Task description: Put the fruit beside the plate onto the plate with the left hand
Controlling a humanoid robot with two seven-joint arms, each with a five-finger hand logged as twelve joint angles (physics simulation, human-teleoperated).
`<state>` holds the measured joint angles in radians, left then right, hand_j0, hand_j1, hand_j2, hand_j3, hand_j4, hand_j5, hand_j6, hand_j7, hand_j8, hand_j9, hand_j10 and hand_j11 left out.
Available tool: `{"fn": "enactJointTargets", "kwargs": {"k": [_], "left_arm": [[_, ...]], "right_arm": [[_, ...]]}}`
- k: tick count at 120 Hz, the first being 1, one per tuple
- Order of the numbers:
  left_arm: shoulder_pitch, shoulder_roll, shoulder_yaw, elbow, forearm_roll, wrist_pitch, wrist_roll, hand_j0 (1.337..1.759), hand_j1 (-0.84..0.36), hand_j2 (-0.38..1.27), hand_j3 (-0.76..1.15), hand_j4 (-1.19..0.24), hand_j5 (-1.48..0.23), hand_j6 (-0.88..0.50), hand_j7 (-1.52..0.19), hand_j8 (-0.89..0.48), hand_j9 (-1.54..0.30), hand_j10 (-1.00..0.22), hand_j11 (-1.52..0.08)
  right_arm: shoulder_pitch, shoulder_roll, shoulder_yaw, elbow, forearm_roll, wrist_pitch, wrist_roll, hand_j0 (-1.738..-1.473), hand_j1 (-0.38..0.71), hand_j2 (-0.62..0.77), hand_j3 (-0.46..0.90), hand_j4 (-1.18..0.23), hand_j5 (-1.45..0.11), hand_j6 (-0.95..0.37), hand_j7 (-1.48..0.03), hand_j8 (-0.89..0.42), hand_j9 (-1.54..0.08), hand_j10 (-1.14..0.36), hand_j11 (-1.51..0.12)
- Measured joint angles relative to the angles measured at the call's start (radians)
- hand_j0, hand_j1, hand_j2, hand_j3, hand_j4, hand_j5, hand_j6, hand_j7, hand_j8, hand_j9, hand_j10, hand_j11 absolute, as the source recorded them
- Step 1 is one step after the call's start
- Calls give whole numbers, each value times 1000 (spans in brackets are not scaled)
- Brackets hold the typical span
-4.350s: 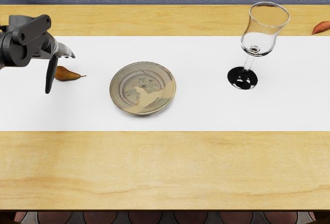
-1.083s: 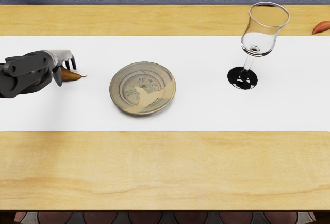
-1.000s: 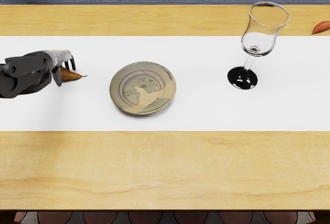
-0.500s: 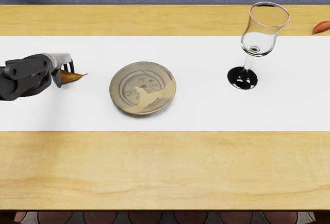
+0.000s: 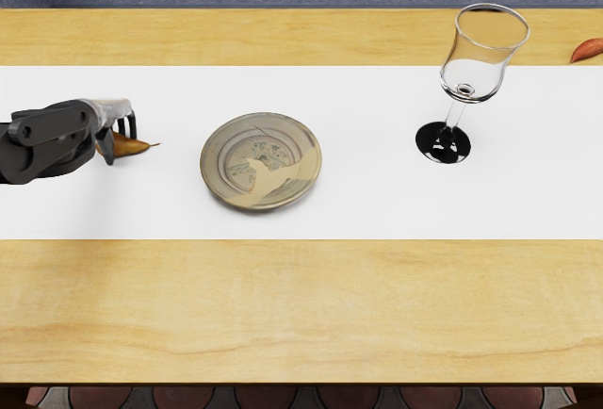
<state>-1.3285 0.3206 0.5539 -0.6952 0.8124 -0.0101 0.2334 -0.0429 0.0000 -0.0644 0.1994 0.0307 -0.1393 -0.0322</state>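
A small brown pear-like fruit [image 5: 130, 147] lies on the white runner [image 5: 377, 202], left of the round tan plate [image 5: 261, 160], its stem pointing right toward the plate. My left hand [image 5: 115, 132] reaches in from the left edge. Its dark fingers [image 5: 128, 124] are curled over the fruit's wide left end, which they hide. The fruit sits about a hand's width from the plate's left rim. Nothing lies on the plate. The right arm does not show.
A tall wine glass [image 5: 474, 74] with a dark foot stands on the runner to the right of the plate. A second reddish fruit [image 5: 586, 49] lies on the bare wood at the far right edge.
The left hand came down over the fruit and its fingers closed on it. Over the last second the fruit tilted and shifted slightly down the picture with the hand.
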Motion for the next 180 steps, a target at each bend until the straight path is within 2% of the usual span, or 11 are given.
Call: {"fn": "enactJointTargets", "kwargs": {"k": [33, 48, 62, 115, 140, 159, 180], "left_arm": [[-17, 3, -7, -33, -6, -2, 0, 1653, -335, 344, 0, -604, -969, -519, -959, -496, -963, -695, -956], [-46, 12, -7, -65, -31, -3, -1, 1654, -344, 400, 0, -621, -991, -524, -971, -497, -966, -698, -960], [-74, 20, -7, -102, -60, -8, 0, 1654, -317, 330, 0, -630, -999, -535, -975, -510, -968, -703, -963], [-199, 17, -8, -203, -175, -32, 0, 1655, -338, 396, 0, -650, -1016, -535, -972, -515, -962, -699, -962], [-250, -1, -8, -253, -238, -60, 0, 1656, -341, 400, 0, -646, -1008, -533, -969, -513, -959, -694, -960], [-257, -40, -18, -279, -262, -79, 0, 1656, -348, 407, 0, -642, -1010, -519, -970, -509, -956, -696, -960], [-266, -87, -36, -292, -275, -85, 0, 1657, -385, 509, 0, -615, -1018, -491, -970, -497, -952, -689, -956]], "right_arm": [[0, 0, 0, 0, 0, 0, 0, -1658, -314, -6, 0, -29, -38, -30, -38, -29, -38, -29, -38], [0, 0, 0, 0, 0, 0, 0, -1658, -314, -6, 0, -30, -38, -30, -38, -30, -38, -29, -38], [0, 0, 0, 0, 0, 0, 0, -1658, -314, -6, 0, -30, -38, -30, -38, -29, -38, -29, -38], [0, 0, 0, 0, 0, 0, 0, -1658, -314, -6, 0, -30, -38, -30, -38, -30, -38, -29, -38], [0, 0, 0, 0, 0, 0, 0, -1658, -314, -6, 0, -30, -38, -30, -38, -30, -38, -29, -38], [0, 0, 0, 0, 0, 0, 0, -1658, -314, -6, 0, -30, -38, -30, -38, -29, -38, -29, -38], [0, 0, 0, 0, 0, 0, 0, -1658, -314, -6, 0, -29, -38, -30, -38, -29, -38, -29, -38]]}}
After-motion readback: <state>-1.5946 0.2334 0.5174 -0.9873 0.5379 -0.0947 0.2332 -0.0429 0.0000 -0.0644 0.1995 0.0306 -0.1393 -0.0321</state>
